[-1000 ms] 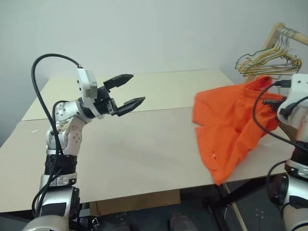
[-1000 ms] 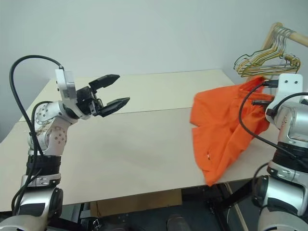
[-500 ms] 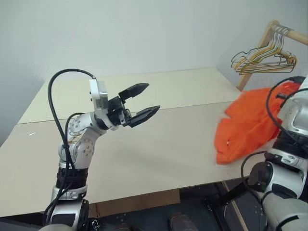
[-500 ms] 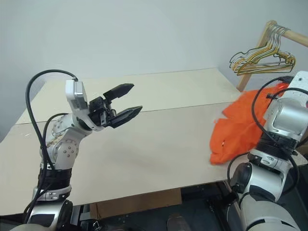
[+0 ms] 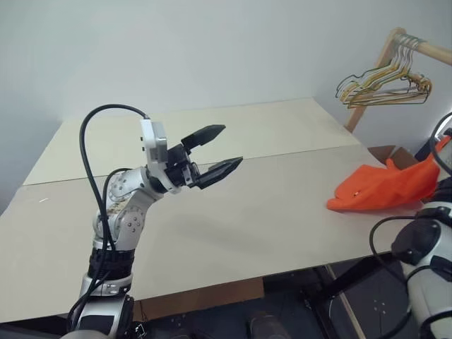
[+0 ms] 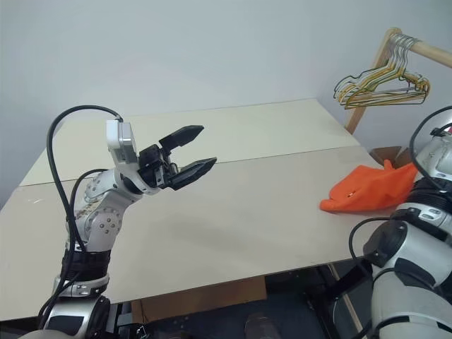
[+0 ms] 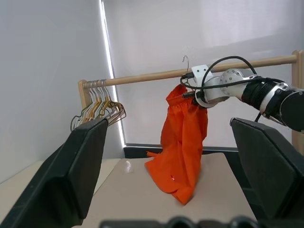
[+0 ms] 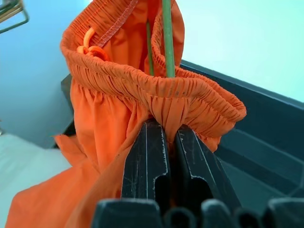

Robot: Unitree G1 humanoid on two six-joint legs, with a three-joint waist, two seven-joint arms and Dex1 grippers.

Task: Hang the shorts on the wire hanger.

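The orange shorts hang by their gathered waistband from my right gripper, which is shut on that waistband. Their lower end rests on the table's right edge. A thin wire of the wire hanger runs down inside the waistband opening, right above the fingers. In the left wrist view the right gripper holds the shorts up just under a wooden rail, where a small wire hook pokes up. My left gripper hovers open and empty above the table's middle, pointing toward the shorts.
A bunch of yellow, green and grey wire hangers hangs at the end of the wooden rail beyond the table's right side. The beige table spreads under both arms. A cardboard box sits past its right edge.
The right arm has drawn the shorts to the right and up, so they went from a spread heap to a small fold at the table's edge. The view has barely moved. The left gripper stays open.
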